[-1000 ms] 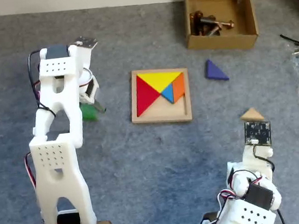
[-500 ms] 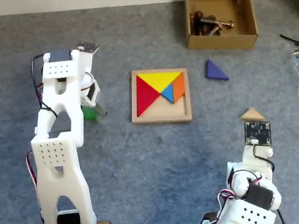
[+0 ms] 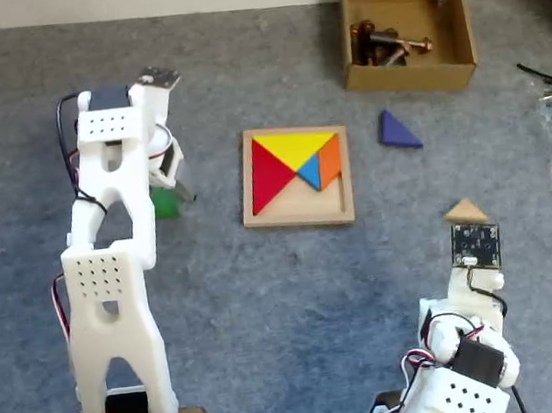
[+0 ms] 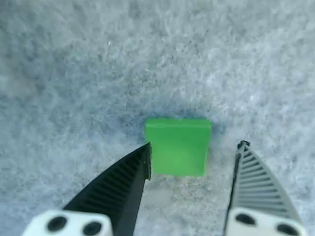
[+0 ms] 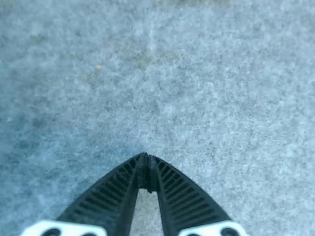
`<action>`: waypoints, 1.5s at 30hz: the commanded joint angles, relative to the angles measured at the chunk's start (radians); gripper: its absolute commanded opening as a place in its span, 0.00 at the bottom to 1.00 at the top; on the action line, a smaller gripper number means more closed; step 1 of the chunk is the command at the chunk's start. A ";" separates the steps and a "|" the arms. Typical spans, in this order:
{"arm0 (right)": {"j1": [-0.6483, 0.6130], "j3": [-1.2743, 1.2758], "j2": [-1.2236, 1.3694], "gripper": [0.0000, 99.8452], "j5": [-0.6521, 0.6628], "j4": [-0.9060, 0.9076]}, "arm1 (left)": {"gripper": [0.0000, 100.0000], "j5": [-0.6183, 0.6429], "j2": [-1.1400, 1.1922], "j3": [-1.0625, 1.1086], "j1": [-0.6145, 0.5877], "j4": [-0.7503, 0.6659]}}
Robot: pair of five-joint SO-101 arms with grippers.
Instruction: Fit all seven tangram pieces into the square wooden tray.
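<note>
Left gripper [image 4: 194, 146]: well left of the tray [image 3: 299, 221], jaws spread wide, gripping nothing.
Green piece [image 4: 178, 145]: flat on the carpet left of the tray, between the fingers and nearer the black one.
Tray: red, yellow, blue and orange pieces are seated.
Purple triangle [image 3: 398, 131]: right of the tray.
Tan triangle [image 3: 466, 211]: farther right of the tray.
Right gripper [image 5: 147, 171]: right of the tray, closed on nothing.
Risk: the off-centre, low piece may skid or twist as the fingers close, or they may pinch above it.
</note>
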 commanded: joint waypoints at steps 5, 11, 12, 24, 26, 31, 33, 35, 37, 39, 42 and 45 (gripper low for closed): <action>0.015 0.116 -0.015 0.01 -0.002 -0.018 | 0.26 -0.006 -0.041 -0.090 -0.013 0.035; 0.015 0.116 -0.015 0.01 -0.002 -0.018 | 0.26 -0.006 -0.007 -0.093 -0.021 0.035; 0.015 0.116 -0.015 0.01 -0.002 -0.018 | 0.26 -0.003 0.010 -0.093 -0.027 0.035; 0.015 0.116 -0.015 0.01 -0.002 -0.018 | 0.26 -0.008 0.068 -0.094 -0.047 0.034; 0.015 0.116 -0.015 0.01 -0.002 -0.018 | 0.26 -0.008 0.068 -0.094 -0.048 0.034; 0.015 0.116 -0.015 0.01 -0.002 -0.018 | 0.26 -0.008 0.064 -0.094 -0.033 0.020; 0.015 0.116 -0.015 0.01 -0.002 -0.018 | 0.24 -0.008 0.068 -0.094 -0.031 -0.006; 0.015 0.116 -0.015 0.01 -0.002 -0.018 | 0.21 -0.008 0.068 -0.091 -0.030 -0.023; 0.015 0.116 -0.015 0.01 -0.002 -0.018 | 0.19 -0.008 0.068 -0.091 -0.028 -0.026; 0.015 0.116 -0.015 0.01 -0.002 -0.018 | 0.19 -0.008 0.068 -0.091 -0.028 -0.025; 0.015 0.116 -0.015 0.01 -0.002 -0.018 | 0.19 -0.008 0.068 -0.088 -0.028 -0.020; 0.015 0.116 -0.015 0.01 -0.002 -0.018 | 0.17 -0.006 0.070 -0.087 -0.030 -0.003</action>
